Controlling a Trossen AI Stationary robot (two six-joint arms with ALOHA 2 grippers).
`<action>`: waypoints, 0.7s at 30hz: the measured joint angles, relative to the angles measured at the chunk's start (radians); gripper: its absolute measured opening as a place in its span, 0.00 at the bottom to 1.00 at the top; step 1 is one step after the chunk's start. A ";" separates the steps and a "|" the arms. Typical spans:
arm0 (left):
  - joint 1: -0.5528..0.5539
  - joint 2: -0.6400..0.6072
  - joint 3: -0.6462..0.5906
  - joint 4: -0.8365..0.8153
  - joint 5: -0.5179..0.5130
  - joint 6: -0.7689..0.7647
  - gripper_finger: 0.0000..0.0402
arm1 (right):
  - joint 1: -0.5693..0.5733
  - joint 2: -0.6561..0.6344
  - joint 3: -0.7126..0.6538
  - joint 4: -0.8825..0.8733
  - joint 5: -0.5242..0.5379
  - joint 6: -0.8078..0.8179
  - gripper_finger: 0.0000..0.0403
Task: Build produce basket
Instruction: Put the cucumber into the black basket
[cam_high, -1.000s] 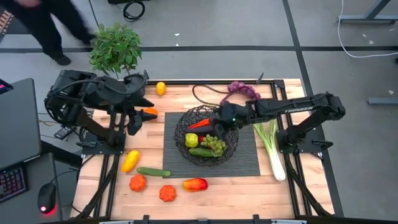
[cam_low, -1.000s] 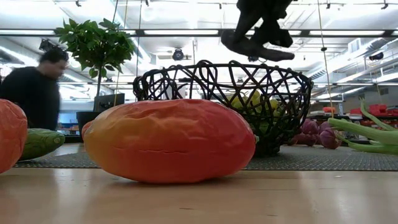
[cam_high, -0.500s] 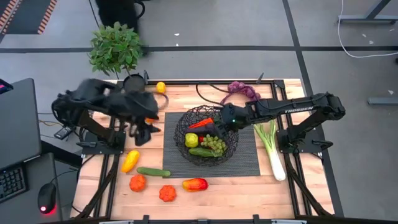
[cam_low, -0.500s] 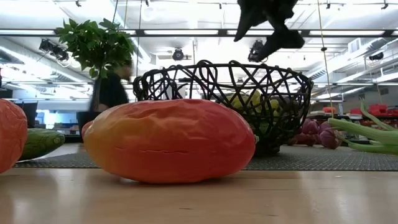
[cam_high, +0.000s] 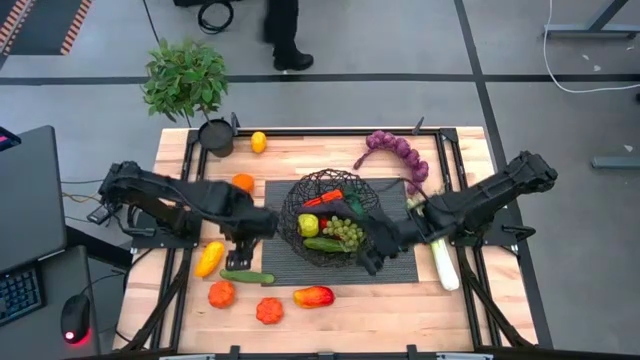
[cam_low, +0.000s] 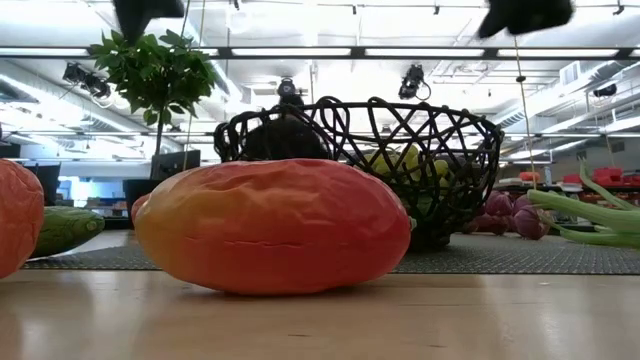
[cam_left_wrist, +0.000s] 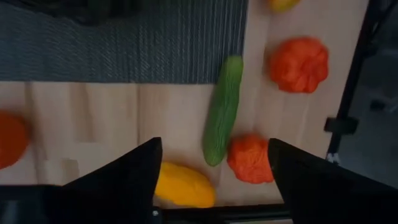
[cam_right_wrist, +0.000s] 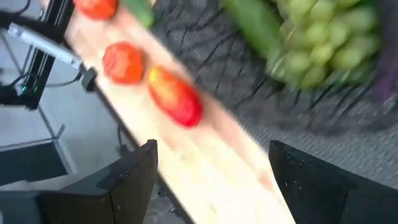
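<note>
Black wire-lattice basket (cam_high: 331, 216) holds knobbly grapes (cam_high: 343, 232); both grippers (cam_high: 249, 236) (cam_high: 375, 252) gape empty.

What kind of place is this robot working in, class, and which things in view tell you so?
Probably an open-plan lab or workshop: ceiling strip lights, a desk with a keyboard beside the wooden table, and cables on the grey floor.

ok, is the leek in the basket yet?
No. In the high view the leek lies on the table right of the basket, beside the right arm.
</note>
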 joint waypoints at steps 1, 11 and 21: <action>-0.012 0.000 -0.031 0.023 0.003 -0.003 0.77 | 0.028 0.000 0.000 0.006 0.008 0.019 0.77; -0.101 0.000 -0.331 0.347 0.087 -0.116 0.79 | 0.261 -0.001 0.000 0.045 0.106 0.189 0.77; -0.138 0.002 -0.577 0.532 0.086 -0.168 0.79 | 0.379 -0.001 0.000 0.045 0.142 0.248 0.77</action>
